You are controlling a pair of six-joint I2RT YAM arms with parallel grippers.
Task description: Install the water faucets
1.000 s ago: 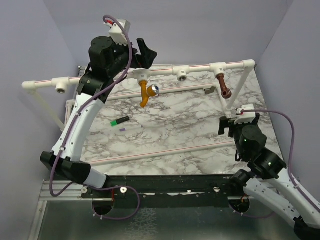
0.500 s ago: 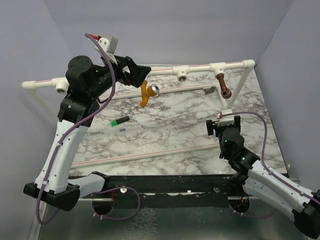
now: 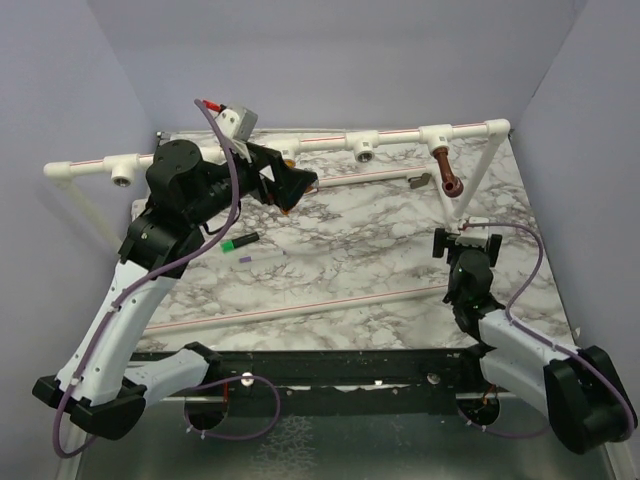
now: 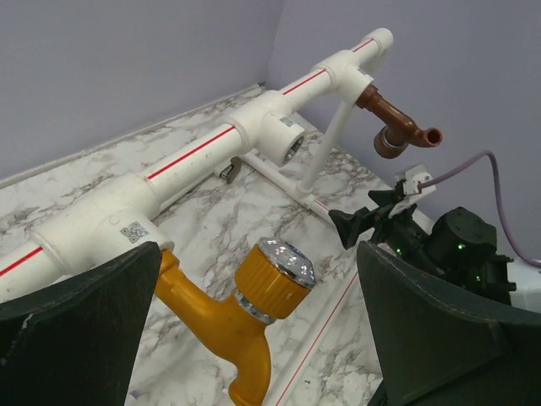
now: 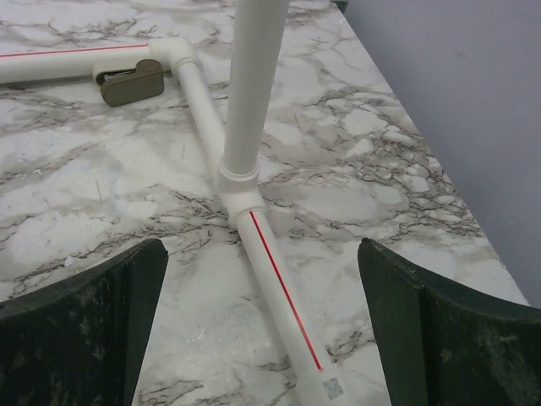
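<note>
Both taps are looking seated from where we're sitting. The orange faucet [image 4: 228, 326] is hanging off a T-fitting [image 4: 93, 233] on the white pipe [image 4: 194, 152], with the body coming out of the fitting, the spout curving down toward the table and the silver knob [image 4: 286, 258] poking up. The left gripper [image 3: 298, 187] is hovering right at it, jaws spread wide and holding nothing, and in the wrist view the faucet is sitting dead ahead between the fingers. So we're guessing the left arm handles any tightening. The brown faucet [image 3: 448, 178] is hanging further right, well above the right gripper [image 3: 465, 240]. That one is sitting low by the pipe leg [image 5: 245, 101], also wide open and empty.
</note>
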